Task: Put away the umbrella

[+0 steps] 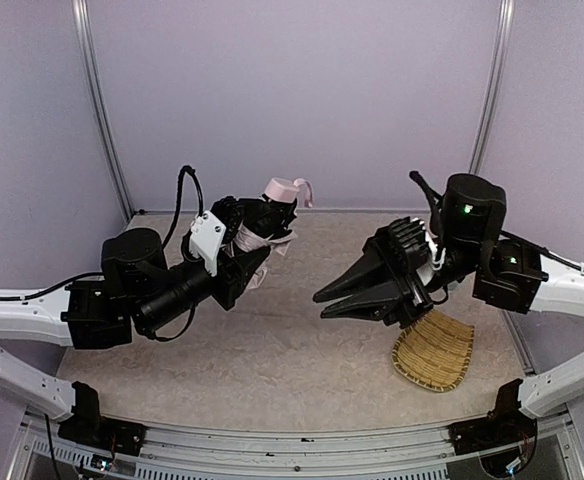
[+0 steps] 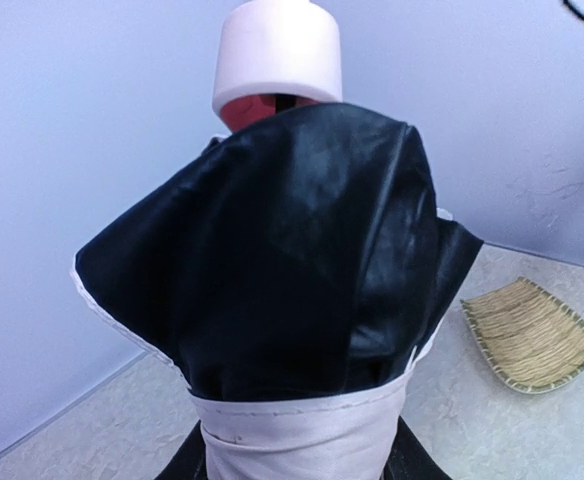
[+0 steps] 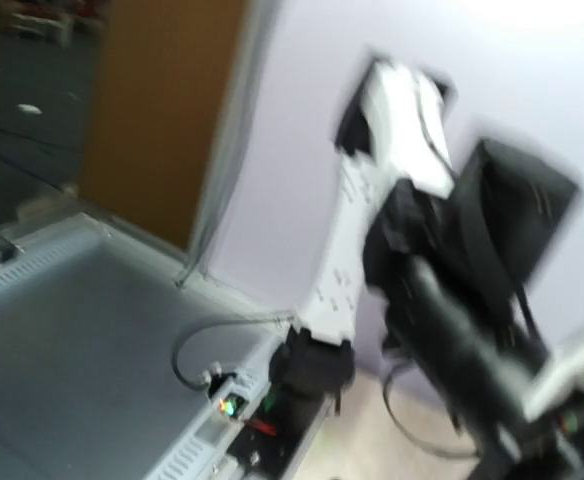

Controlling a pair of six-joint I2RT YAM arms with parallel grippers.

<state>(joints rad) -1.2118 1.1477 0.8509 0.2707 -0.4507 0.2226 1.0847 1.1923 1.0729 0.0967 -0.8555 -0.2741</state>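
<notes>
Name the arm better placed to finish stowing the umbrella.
Left. The left gripper is clamped on the folded umbrella, holding it off the table. The right gripper holds nothing and hangs apart, near the woven tray.

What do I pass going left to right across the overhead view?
left arm → umbrella → right hand → straw tray

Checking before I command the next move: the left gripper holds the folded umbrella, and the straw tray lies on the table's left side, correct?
Wrong side: the straw tray lies on the right side of the table, as the top external view shows. The left gripper does hold the folded umbrella.
</notes>
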